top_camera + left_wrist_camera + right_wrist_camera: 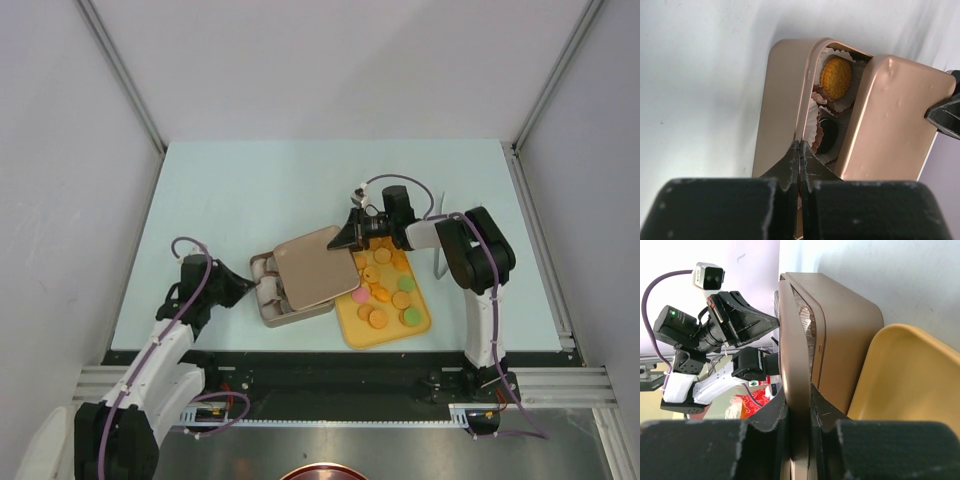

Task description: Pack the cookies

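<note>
The brown tin [272,310] lies at the table's middle with its lid [318,265] tilted over it. My right gripper [353,236] is shut on the lid's far right edge; in the right wrist view the gripper [797,390] pinches the lid [792,340] edge-on. My left gripper [245,287] is shut on the tin's left rim [807,90], fingertips [792,152] pressed together on the thin wall. Inside the tin an orange cookie [836,77] and a black cookie [829,137] sit in white paper cups. Several cookies [377,318], orange, green and pink, lie on the yellow tray [352,325].
The yellow tray sits right beside the tin, also showing in the right wrist view [910,380]. The right arm [478,250] bends over the table's right side. White walls and metal rails enclose the light table [250,190].
</note>
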Motion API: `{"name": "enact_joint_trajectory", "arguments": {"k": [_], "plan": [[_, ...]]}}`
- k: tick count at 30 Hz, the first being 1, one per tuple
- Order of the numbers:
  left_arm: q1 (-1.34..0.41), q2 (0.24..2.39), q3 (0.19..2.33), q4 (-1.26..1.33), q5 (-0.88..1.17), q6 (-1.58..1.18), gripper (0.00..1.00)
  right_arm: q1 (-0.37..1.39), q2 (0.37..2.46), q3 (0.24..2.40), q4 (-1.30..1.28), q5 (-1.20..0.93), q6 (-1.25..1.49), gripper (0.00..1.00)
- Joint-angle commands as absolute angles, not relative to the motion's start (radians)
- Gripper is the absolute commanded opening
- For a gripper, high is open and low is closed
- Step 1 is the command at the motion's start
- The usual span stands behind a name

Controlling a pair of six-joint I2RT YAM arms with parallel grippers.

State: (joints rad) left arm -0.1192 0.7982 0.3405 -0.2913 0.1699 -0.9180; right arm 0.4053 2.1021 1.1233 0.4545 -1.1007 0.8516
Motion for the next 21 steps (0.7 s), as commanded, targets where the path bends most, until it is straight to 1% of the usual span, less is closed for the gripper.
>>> {"name": "enact_joint_trajectory", "arguments": {"k": [1,7,14,18,21], "plan": [[-0.112,0.841,0.302,-0.288,0.166,-0.922,0.01,0.417,2.148,1.121,0.278,-1.063,0.717,0.01],[-0.112,0.854,0.295,-0.264,0.169,-0.92,0.01,0.419,2.163,1.141,0.126,-1.032,0.628,0.01],[-0.112,0.874,0.281,-0.244,0.169,-0.919,0.01,0.416,2.187,1.147,0.049,-1.042,0.574,0.01],[-0.112,0.873,0.282,-0.247,0.167,-0.916,0.0,0.399,2.175,1.141,0.096,-1.077,0.627,0.0],[-0.112,0.868,0.281,-0.244,0.166,-0.917,0.01,0.394,2.172,1.134,0.196,-1.107,0.699,0.0]]}}
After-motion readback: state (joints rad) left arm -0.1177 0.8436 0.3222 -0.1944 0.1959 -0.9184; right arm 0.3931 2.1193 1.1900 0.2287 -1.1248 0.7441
